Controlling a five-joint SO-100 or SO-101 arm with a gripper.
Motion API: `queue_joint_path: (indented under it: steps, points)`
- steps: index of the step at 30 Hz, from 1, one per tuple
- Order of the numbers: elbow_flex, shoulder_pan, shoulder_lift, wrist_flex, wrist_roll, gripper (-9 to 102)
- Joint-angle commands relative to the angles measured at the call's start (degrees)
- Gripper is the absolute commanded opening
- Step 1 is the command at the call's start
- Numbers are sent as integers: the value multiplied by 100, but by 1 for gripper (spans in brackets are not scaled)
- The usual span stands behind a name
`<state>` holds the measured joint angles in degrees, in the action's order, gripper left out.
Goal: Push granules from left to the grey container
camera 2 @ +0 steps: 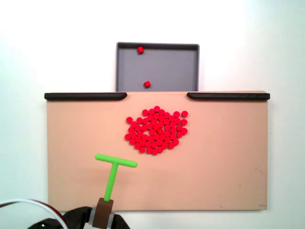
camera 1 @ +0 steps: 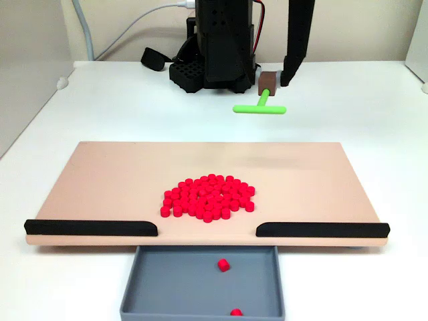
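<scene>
The granules (camera 1: 208, 197) (camera 2: 156, 130) lie as a tight red pile on the middle of the tan board (camera 1: 100, 180) (camera 2: 224, 162). Two loose granules (camera 1: 223, 265) (camera 2: 147, 84) sit inside the grey container (camera 1: 180, 281) (camera 2: 167, 67), which butts against the board's edge at the gap between two black strips. My gripper (camera 1: 274, 81) (camera 2: 102, 217) is shut on the brown handle of a green T-shaped stick (camera 1: 261, 105) (camera 2: 113, 174). The stick is well apart from the pile, on the board's side away from the container.
Black strips (camera 1: 91, 228) (camera 1: 322, 230) (camera 2: 86, 96) (camera 2: 228, 96) line the board's container-side edge, leaving a central opening. The arm's black base (camera 1: 217, 47) stands behind the board, with a white cable (camera 1: 120, 37) running off to the left. White table surrounds the board.
</scene>
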<state>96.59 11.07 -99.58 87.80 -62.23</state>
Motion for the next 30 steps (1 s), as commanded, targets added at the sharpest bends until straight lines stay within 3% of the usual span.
queue_joint_path:
  steps: [1, 20, 30]
  points:
    - [-272, 114, 62, -26, 369, 0]
    - [-439, 703, 615, -26, 3428, 0]
    - [-633, 800, 1020, -26, 4544, 0]
